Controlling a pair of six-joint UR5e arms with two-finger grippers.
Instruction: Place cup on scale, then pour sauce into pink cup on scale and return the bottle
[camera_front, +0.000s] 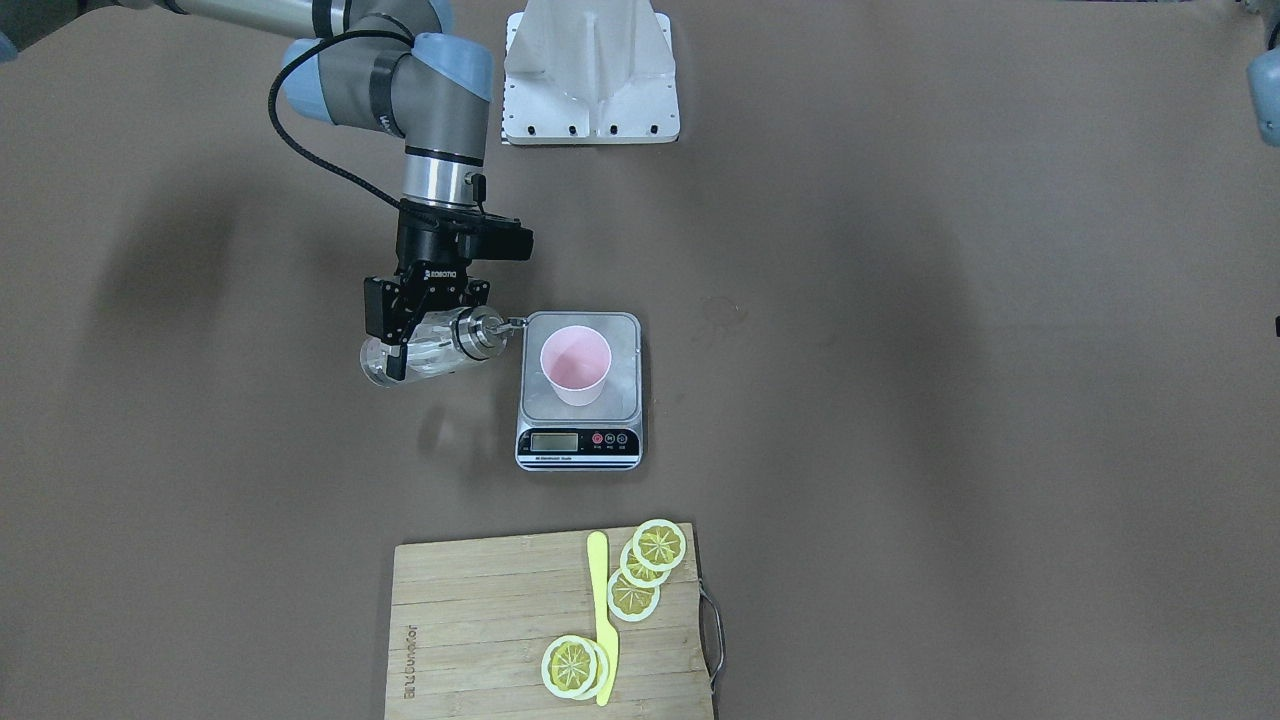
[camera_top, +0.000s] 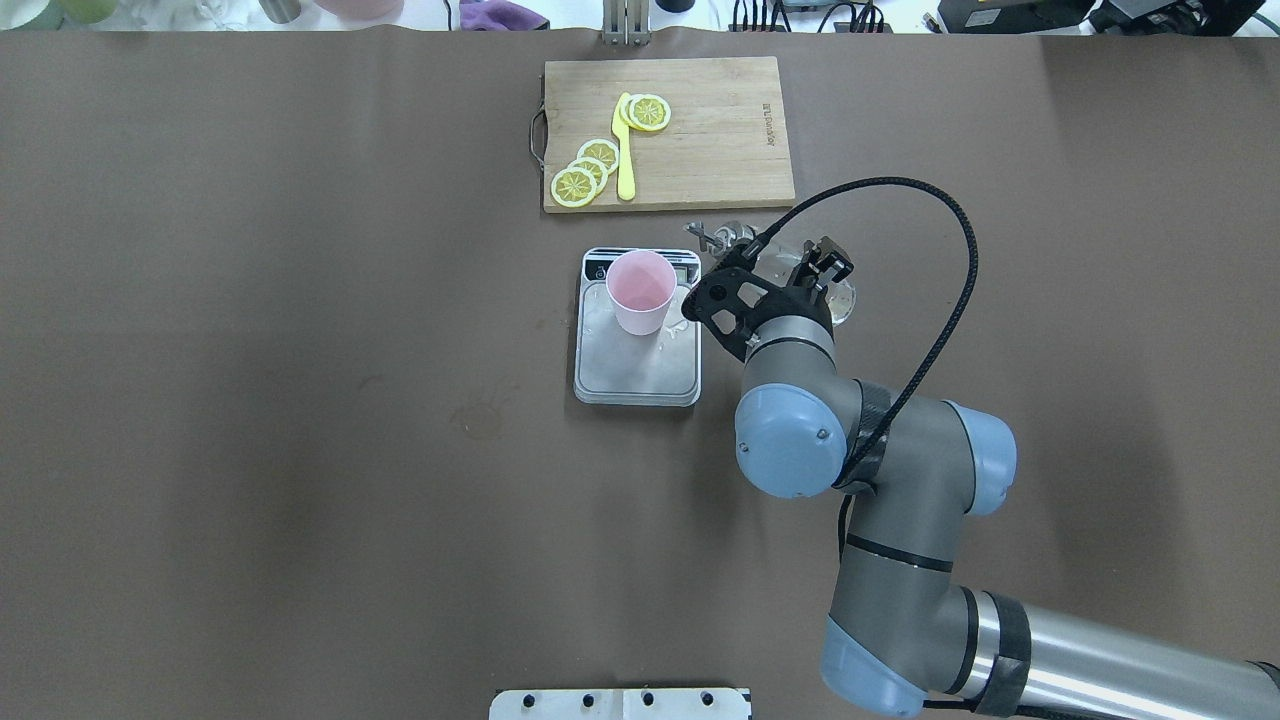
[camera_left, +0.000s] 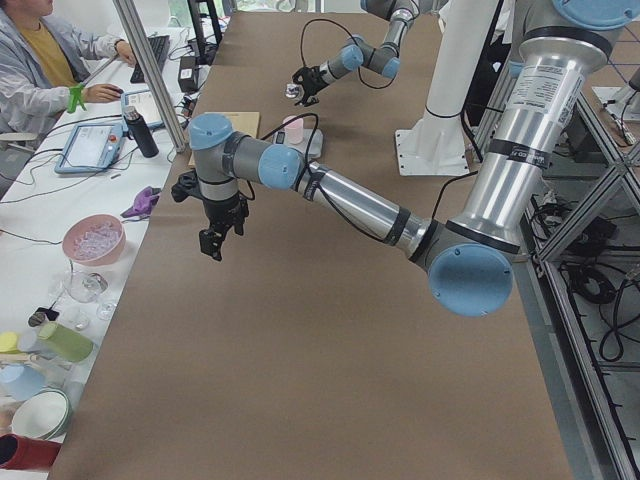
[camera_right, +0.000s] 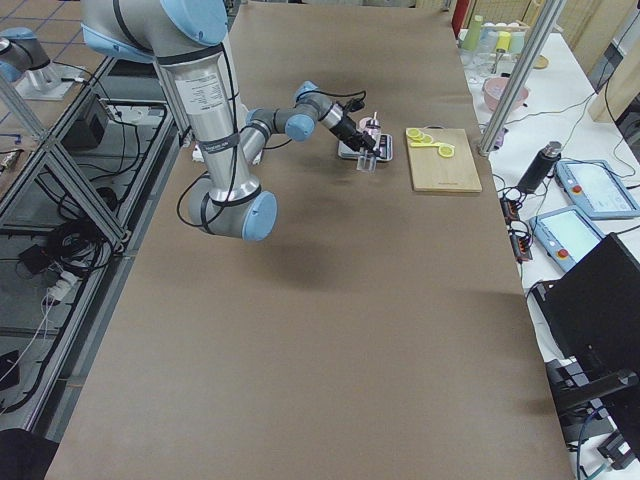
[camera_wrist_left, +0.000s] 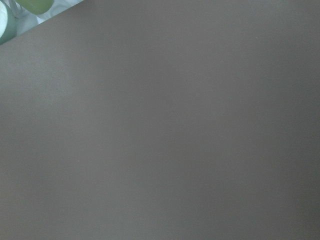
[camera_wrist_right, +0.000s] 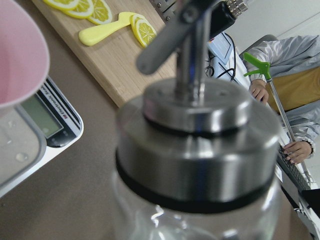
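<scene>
The pale pink cup (camera_front: 575, 365) stands upright on the scale (camera_front: 622, 398), also in the overhead view, cup (camera_top: 640, 290) and scale (camera_top: 640, 372). My right gripper (camera_front: 400, 345) is shut on the clear glass bottle (camera_front: 440, 342), held above the table and tilted almost level. Its metal spout (camera_front: 512, 323) points at the scale's edge, short of the cup's rim. The right wrist view shows the bottle's cap (camera_wrist_right: 195, 130) close up and the cup's rim (camera_wrist_right: 15, 50). My left gripper (camera_left: 215, 238) hangs over bare table far from the scale; it is open.
A wooden cutting board (camera_front: 470, 620) with lemon slices (camera_front: 655, 545) and a yellow knife (camera_front: 600, 620) lies beyond the scale. A white mount base (camera_front: 590, 80) is at the robot's side. Small drops lie on the scale platform (camera_top: 600, 320).
</scene>
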